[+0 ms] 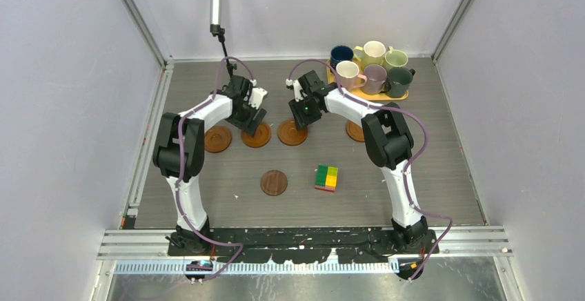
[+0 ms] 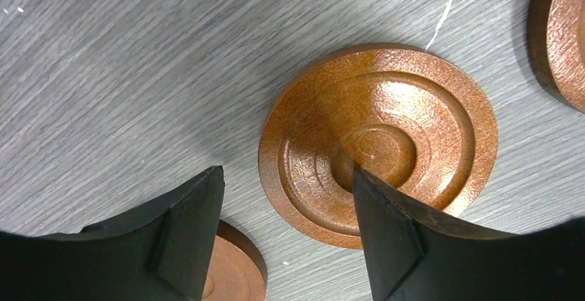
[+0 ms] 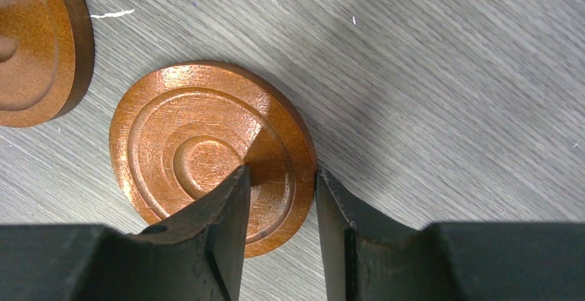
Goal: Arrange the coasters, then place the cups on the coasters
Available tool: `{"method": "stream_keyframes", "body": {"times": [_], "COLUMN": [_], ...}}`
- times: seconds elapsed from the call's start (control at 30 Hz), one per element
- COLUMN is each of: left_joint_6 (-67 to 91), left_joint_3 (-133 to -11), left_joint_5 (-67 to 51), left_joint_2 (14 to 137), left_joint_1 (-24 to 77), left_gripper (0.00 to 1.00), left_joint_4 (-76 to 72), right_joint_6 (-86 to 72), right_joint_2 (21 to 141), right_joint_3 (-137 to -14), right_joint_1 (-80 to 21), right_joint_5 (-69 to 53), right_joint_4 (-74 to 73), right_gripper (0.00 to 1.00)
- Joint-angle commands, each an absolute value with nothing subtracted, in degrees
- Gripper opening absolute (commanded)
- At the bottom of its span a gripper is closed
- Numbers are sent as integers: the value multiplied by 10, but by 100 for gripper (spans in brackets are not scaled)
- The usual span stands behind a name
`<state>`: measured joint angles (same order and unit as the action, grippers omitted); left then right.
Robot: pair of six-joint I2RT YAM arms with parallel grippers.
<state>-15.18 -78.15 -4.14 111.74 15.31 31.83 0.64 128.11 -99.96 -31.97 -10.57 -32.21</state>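
Left gripper [image 2: 286, 177]: jaws standing wide, one finger over the centre of the second coaster [image 2: 379, 142] in the row, the other off its rim above the surface [image 2: 138, 73]. Right gripper [image 3: 281, 171]: jaws narrow, astride the rim of the third coaster [image 3: 200, 149], which lies flat; gripped or not, cannot tell. Also on the surface: darker coaster [image 1: 274, 182] nearer the arms, near a toy block [image 1: 327, 177]; six cups [image 1: 374, 73] bunched on a yellow tray [image 1: 386, 96] at the far right, none on a coaster

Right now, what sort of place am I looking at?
Likely a robot test cell: plain walls on metal framing enclosing a wood-grain table, left arm and right arm bolted at its near edge.
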Motion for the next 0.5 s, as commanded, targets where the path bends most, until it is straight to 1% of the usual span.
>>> {"method": "stream_keyframes", "body": {"times": [0.0, 0.13, 0.23, 0.33, 0.47], "left_joint_6": [-146, -147, -151, -157, -164], "left_joint_3": [-790, -808, -822, -825, -824], "left_joint_5": [-40, -43, -59, -72, -89], "left_joint_2": [1105, 1086, 1064, 1042, 1014], "left_joint_1": [149, 149, 150, 149, 150], "left_gripper": [72, 74, 78, 82, 84], "left_joint_4": [380, 398, 416, 426, 439], "right_joint_6": [0, -20, -14, -4, 20], "right_joint_2": [1264, 1241, 1218, 1189, 1138], "right_joint_3": [-1010, -1066, -1083, -1082, -1046], "right_joint_1": [-321, -303, -301, -298, -276], "right_joint_5": [-96, -115, -141, -160, -196], "right_joint_4": [-374, -405, -427, -454, -489], "right_gripper": [47, 54, 60, 65, 66]}}
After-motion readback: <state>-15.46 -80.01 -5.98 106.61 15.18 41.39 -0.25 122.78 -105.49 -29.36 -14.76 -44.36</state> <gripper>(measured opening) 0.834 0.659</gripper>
